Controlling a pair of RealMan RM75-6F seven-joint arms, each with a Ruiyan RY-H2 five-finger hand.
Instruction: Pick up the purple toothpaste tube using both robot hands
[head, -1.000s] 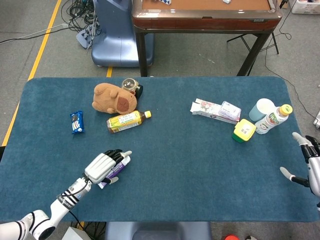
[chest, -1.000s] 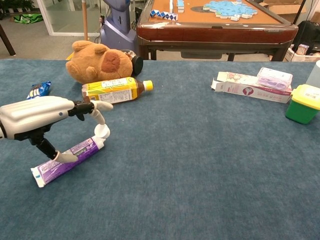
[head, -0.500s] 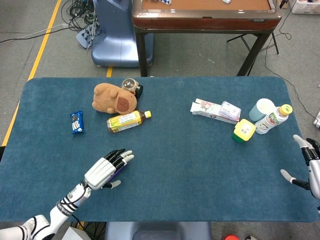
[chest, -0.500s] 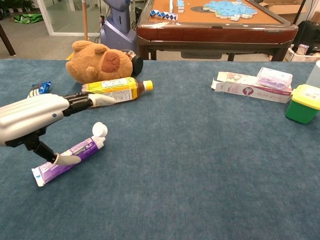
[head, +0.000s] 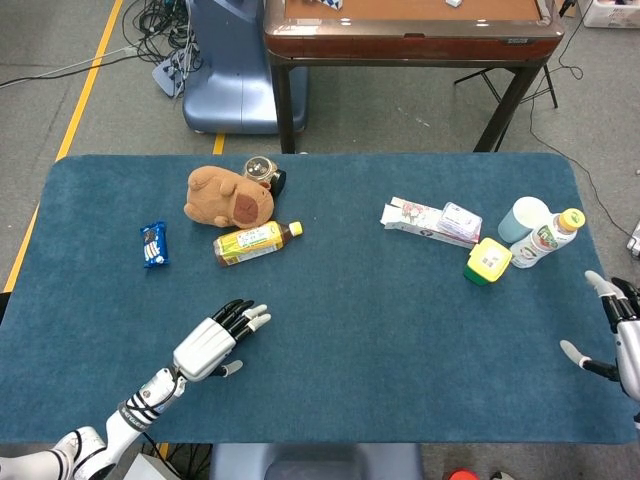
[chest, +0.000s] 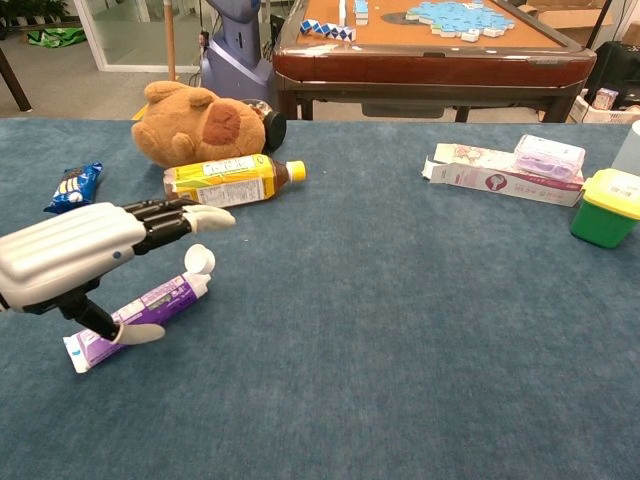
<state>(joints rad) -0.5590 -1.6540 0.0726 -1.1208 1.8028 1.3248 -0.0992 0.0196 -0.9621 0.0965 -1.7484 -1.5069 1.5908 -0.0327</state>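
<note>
Lower left of the chest view, the left hand (chest: 75, 255) hovers open-fingered over the purple toothpaste tube (chest: 135, 315) lying flat, thumb possibly touching it, poised to grasp. The right hand (head: 620, 335) waits spread at the right edge.

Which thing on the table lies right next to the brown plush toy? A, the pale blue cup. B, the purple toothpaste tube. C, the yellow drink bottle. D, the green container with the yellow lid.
C: the yellow drink bottle lies on its side just in front of the brown plush toy, while the purple toothpaste tube sits farther forward under the left robot hand.
</note>
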